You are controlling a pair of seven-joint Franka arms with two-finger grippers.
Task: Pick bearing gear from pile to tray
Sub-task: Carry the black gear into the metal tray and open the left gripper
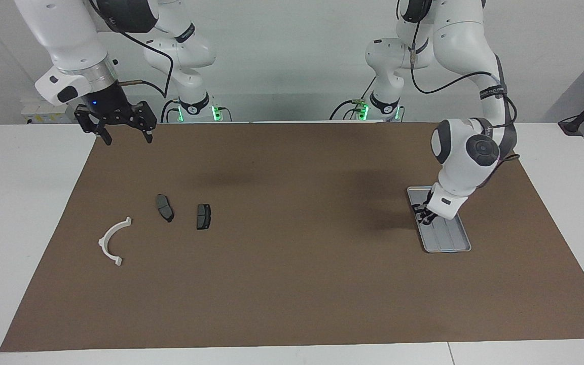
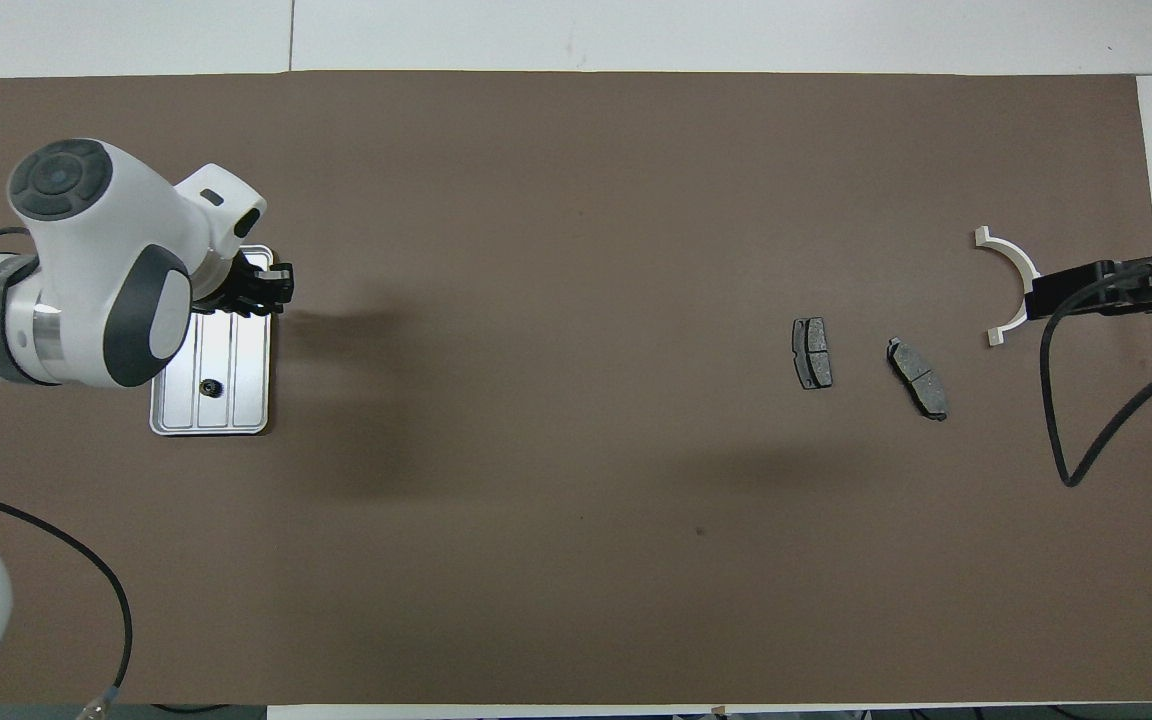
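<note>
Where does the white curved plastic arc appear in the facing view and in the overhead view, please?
Facing view: white curved plastic arc at lower left, on the brown mat.
Overhead view: at the right edge, partly covered by the right end effector.
Shared landmark: the two dark brake pads lie beside it, toward the table's middle.

We had one cam high, facing the robots; another overhead, looking down. Both shared the tray [image 1: 446,243] [image 2: 164,420] area.
</note>
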